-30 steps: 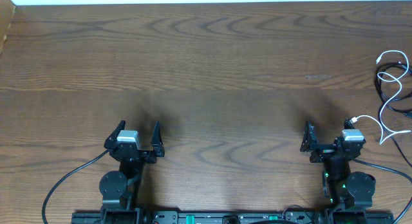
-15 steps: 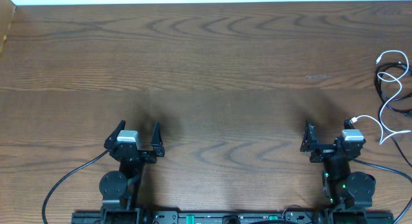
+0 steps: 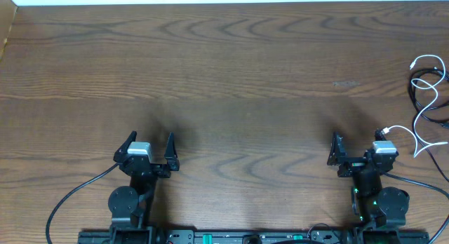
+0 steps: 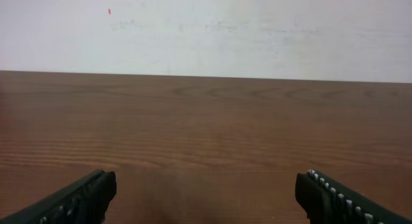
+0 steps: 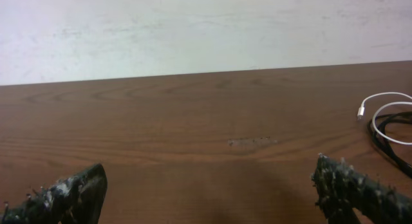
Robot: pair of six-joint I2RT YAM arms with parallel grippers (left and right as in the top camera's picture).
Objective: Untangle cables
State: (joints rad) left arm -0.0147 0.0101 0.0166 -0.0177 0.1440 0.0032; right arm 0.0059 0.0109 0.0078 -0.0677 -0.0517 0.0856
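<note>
Evidently parked, left pincer (image 3: 150, 141) and right pincer (image 3: 358, 146) gape released, empty; cables (image 3: 423, 97) tangle at the surface's (image 3: 231, 83) right edge (nearer the right one).

Cables (image 3: 428, 93) heaped at right edge of counter (image 3: 231, 76), one plug end (image 3: 386, 132) trailing in just beside right tool (image 3: 358, 140), left tool (image 3: 150, 139) at front left, well apart from cables, both tools along front edge

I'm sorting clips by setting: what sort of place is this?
Probably a robotics lab bench: left arm and right arm mounted at a wooden table, plain white wall behind, tangled cables at the right.
</note>
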